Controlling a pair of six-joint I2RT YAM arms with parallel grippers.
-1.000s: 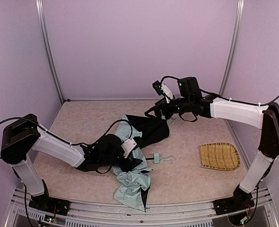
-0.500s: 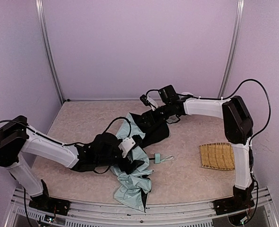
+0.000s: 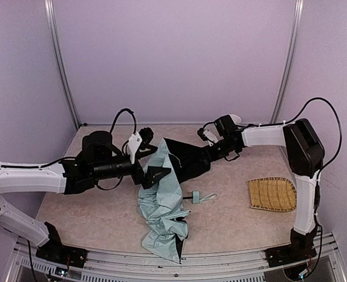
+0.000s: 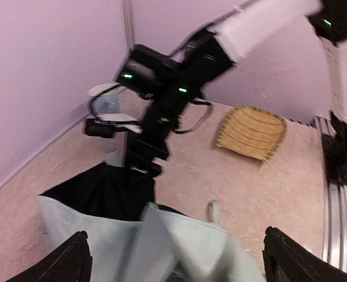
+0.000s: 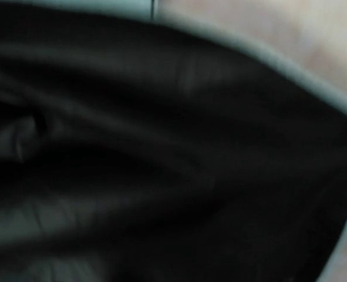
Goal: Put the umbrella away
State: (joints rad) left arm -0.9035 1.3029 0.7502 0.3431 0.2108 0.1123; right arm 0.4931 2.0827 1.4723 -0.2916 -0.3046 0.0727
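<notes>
1. I see the umbrella [image 3: 161, 205] lying collapsed and crumpled on the table [image 3: 97, 205], about midway between the two arms. Its long axis runs from the far centre of the table toward the near edge.
2. The far end is where the black lining [image 3: 188, 160] is folded outward. The near end is a rumpled bundle of mint fabric close to the table's front rail.
3. The small mint handle [image 3: 195, 195] sticks out of the canopy's right side and points right. Its wrist loop [image 3: 208, 198] trails on toward the woven yellow straw mat [image 3: 272, 194], which lies well apart.
4. The left gripper [image 3: 155, 164] sits at the canopy's left edge, at the far half, and aims right across the fabric.
5. In the left wrist view its fingers [image 4: 67, 264] are spread wide, with mint fabric lying in the gap ahead of them and nothing pinched. I cannot tell whether the tips touch the cloth.
6. The right gripper [image 3: 204, 154] is at the right edge of the black lining, pressed close to it.
7. Its wrist view is filled with blurred black lining and a strip of mint hem, and no fingers show, so I cannot tell whether they are spread or gripping the fabric
</notes>
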